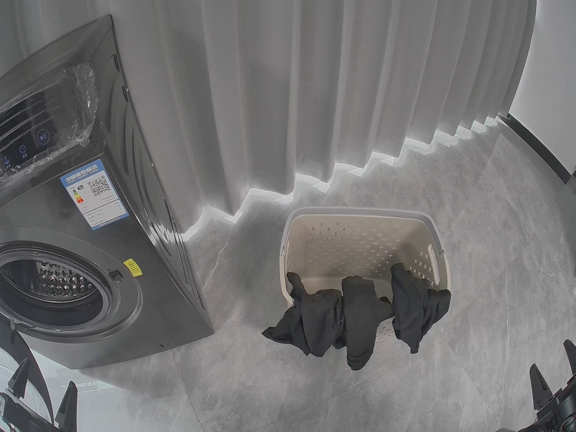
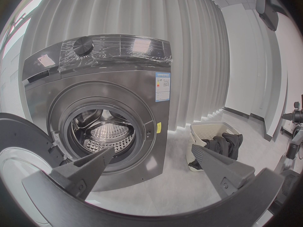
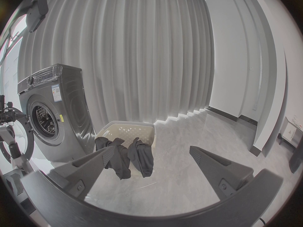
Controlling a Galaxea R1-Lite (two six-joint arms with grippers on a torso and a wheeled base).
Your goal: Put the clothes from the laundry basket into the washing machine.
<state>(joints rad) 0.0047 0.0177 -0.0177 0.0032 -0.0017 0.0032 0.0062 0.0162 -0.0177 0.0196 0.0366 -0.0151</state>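
Observation:
A cream laundry basket [image 1: 366, 216] stands on the floor, right of the washing machine [image 1: 90, 283]. Dark clothes [image 1: 354, 316] hang over its near rim and down the outside; the same clothes [image 2: 224, 144] [image 3: 127, 156] appear in both wrist views. The machine's round door [image 2: 19, 148] is swung open and the steel drum [image 2: 105, 133] looks bare inside. My left gripper [image 2: 153, 152] is open and holds nothing, in front of the machine. My right gripper [image 3: 151, 152] is open too, short of the basket. Their fingertips [image 1: 66, 400] [image 1: 537, 385] poke in at the head view's lower corners.
White curtains [image 1: 312, 73] hang behind the machine and the basket. Grey tiled floor [image 1: 300, 385] lies free between me and the basket. A white wall with a dark skirting [image 1: 537, 145] closes the right side.

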